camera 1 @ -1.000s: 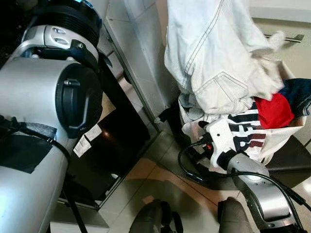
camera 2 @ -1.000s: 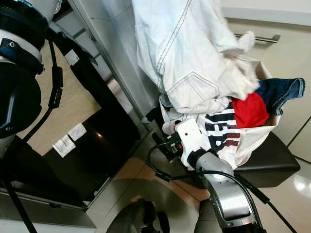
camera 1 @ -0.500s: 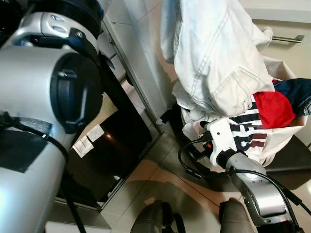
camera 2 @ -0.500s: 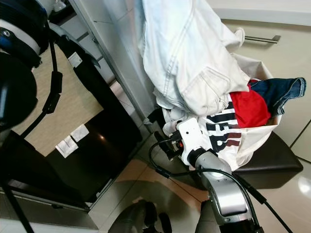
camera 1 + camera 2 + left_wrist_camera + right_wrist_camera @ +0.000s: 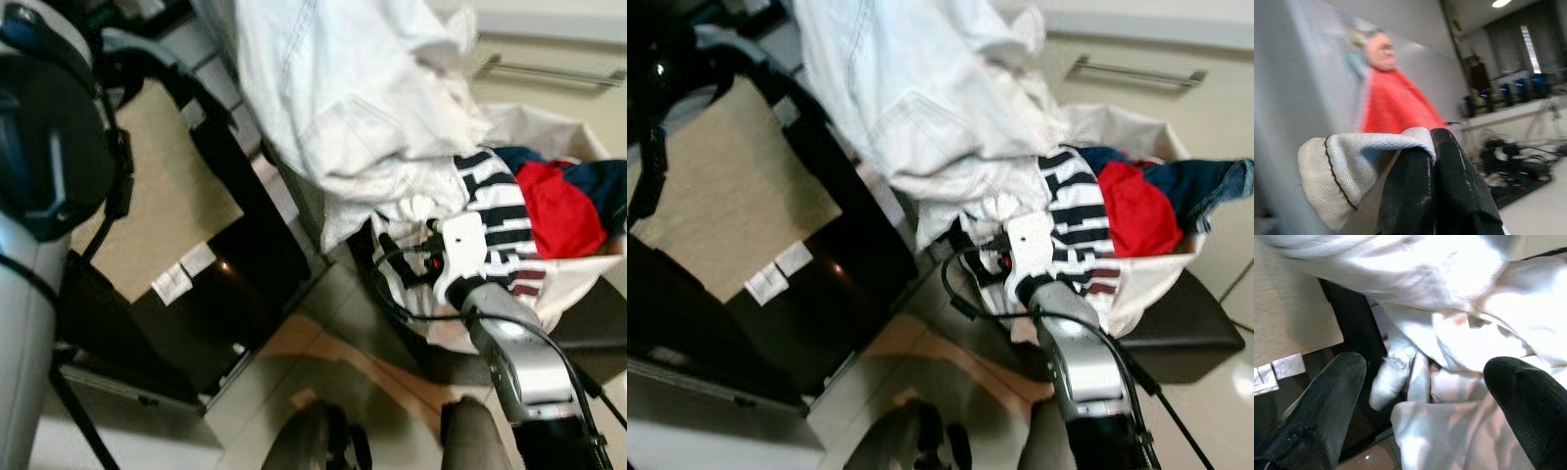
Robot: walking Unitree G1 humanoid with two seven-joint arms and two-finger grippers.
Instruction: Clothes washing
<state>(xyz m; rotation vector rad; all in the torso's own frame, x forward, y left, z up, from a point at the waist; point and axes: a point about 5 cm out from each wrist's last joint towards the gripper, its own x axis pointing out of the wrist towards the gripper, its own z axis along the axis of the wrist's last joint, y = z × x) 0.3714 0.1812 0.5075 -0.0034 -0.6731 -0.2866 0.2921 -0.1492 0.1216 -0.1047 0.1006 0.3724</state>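
Observation:
A large white denim garment (image 5: pixel 343 108) hangs from above and drapes over the left side of a white laundry bag (image 5: pixel 578 284). The bag holds a striped top (image 5: pixel 495 201), a red piece (image 5: pixel 554 206) and blue denim (image 5: pixel 602 186). My left gripper (image 5: pixel 1432 142) is shut on a folded edge of the white garment (image 5: pixel 1347 161), held high; the left arm (image 5: pixel 39 147) fills the left side. My right gripper (image 5: pixel 1425 382) is open, its fingers (image 5: pixel 1327 401) spread wide in front of white cloth (image 5: pixel 1449 352) at the bag's front; its wrist (image 5: pixel 460 250) lies against the striped top.
The bag rests on a dark stool (image 5: pixel 1195 338). A dark appliance with a beige panel (image 5: pixel 162 196) and white labels stands open to the left. A cabinet with a metal handle (image 5: pixel 549 70) is behind the bag. Tiled floor (image 5: pixel 323 352) lies between; my feet (image 5: pixel 323 441) are below.
The white garment has swung left and now hangs over the bag's left side. My left arm has drawn back toward the left edge. The right gripper stays by the bag.

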